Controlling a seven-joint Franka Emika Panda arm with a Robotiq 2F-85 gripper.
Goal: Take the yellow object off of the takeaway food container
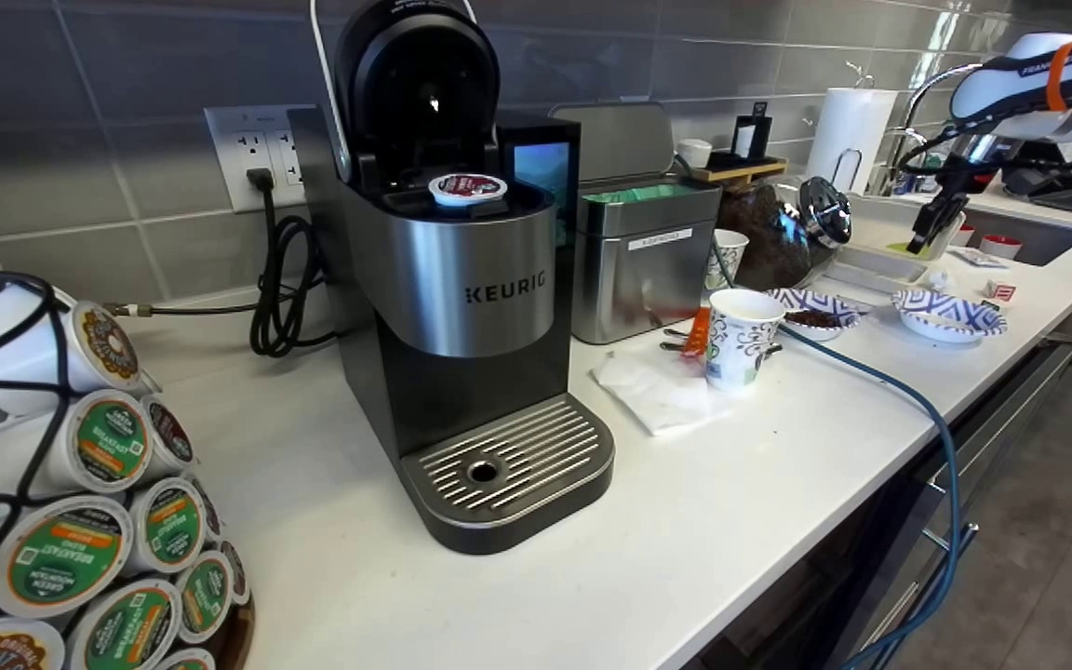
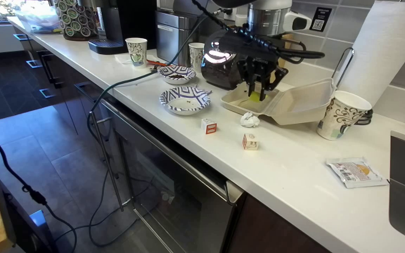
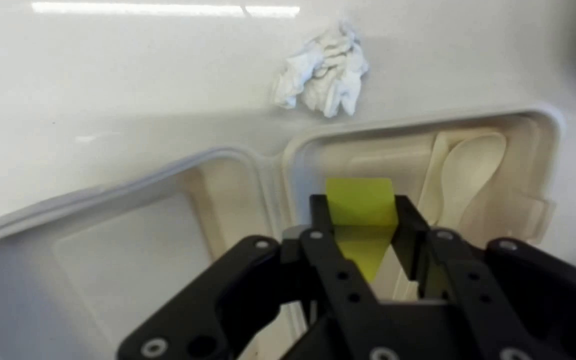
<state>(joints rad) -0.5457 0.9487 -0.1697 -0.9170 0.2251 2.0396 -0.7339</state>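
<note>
The yellow object (image 2: 255, 97) is a small yellow-green block. In the wrist view the block (image 3: 360, 202) sits between both fingertips of my gripper (image 3: 361, 212), which is shut on it. The takeaway food container (image 2: 238, 109) is a whitish hinged box with its lid open. In an exterior view my gripper (image 2: 257, 95) points down over the container's base with the block at its tips. I cannot tell whether the block touches the container floor. The gripper (image 1: 929, 233) and part of the container (image 1: 876, 268) also show in an exterior view.
Pale cutlery (image 3: 468, 170) lies inside the container. A crumpled tissue (image 2: 250, 120) and two small cubes (image 2: 209, 126) lie in front of it. A paper cup (image 2: 343, 114) and paper towel roll (image 2: 381, 49) stand beside the lid. Patterned bowls (image 2: 185, 109) and a dark shiny pot (image 2: 220, 66) are close by.
</note>
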